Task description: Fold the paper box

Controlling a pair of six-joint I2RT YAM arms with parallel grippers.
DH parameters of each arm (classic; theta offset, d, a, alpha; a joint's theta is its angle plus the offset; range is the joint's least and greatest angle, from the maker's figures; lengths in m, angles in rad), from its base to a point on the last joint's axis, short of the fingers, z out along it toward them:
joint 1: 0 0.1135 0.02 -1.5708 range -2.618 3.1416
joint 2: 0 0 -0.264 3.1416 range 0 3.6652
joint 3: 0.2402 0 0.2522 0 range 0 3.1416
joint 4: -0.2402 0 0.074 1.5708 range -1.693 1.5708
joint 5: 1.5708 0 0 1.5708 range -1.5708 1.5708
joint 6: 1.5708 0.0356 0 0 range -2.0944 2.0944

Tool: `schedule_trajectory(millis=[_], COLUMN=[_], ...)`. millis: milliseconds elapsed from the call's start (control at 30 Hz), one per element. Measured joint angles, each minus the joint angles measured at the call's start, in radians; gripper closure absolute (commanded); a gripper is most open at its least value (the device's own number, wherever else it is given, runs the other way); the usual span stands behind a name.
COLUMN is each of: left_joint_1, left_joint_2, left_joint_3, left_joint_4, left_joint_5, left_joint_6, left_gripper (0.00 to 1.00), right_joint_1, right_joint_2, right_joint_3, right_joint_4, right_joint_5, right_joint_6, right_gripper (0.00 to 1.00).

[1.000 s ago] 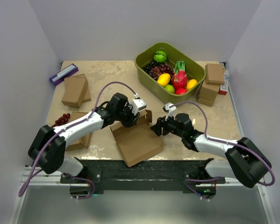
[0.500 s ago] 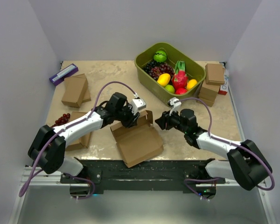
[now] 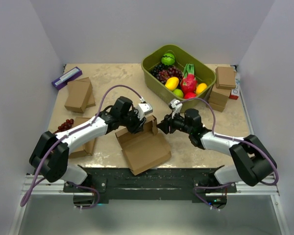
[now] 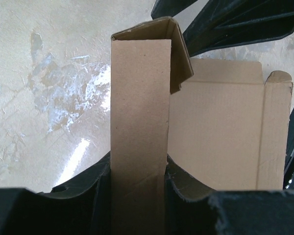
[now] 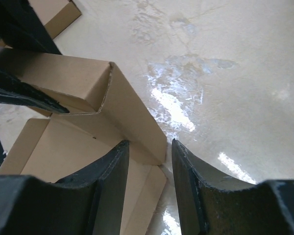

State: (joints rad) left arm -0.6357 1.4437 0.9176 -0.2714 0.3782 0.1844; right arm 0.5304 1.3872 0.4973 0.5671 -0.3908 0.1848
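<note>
The paper box (image 3: 143,149) lies open at the table's near middle, its far wall folded up. My left gripper (image 3: 145,122) is shut on that upright wall; in the left wrist view the wall strip (image 4: 139,107) runs up between my fingers (image 4: 95,183), with the box floor (image 4: 220,137) to its right. My right gripper (image 3: 161,127) is open at the wall's right end. In the right wrist view the wall's end corner (image 5: 142,132) sits between the open fingers (image 5: 110,181), which do not pinch it.
An olive-green tub (image 3: 206,73) of fruit stands at the back right. Small cardboard boxes are stacked at the right (image 3: 223,85) and left (image 3: 79,94). Grapes (image 3: 64,125), a purple box (image 3: 66,77) and a flat carton (image 3: 85,146) lie at the left.
My right gripper drew back to the right, then moved left up to the end of the raised wall. My left gripper kept its hold and barely moved.
</note>
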Motion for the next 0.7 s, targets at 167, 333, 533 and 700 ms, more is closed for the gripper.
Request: schedule_trajectory(millis=[167, 333, 533, 700], left_joint_1=[0.000, 0.001, 0.006, 0.010], left_joint_2=[0.000, 0.000, 0.001, 0.001], left_joint_3=[0.000, 0.000, 0.000, 0.000], left_joint_4=[0.000, 0.000, -0.002, -0.002], left_joint_5=[0.001, 0.004, 0.023, 0.040], left_joint_6=[0.003, 0.003, 0.019, 0.022], left_gripper=[0.71, 0.71, 0.72, 0.72], right_joint_1=[0.006, 0.008, 0.008, 0.010], right_joint_2=[0.016, 0.055, 0.119, 0.154], right_joint_3=[0.009, 0.037, 0.077, 0.106], right_joint_4=[0.010, 0.026, 0.048, 0.058], right_joint_5=[-0.053, -0.100, -0.163, -0.191], right_joint_6=[-0.011, -0.019, -0.029, -0.041], right_gripper=[0.54, 0.53, 0.52, 0.52])
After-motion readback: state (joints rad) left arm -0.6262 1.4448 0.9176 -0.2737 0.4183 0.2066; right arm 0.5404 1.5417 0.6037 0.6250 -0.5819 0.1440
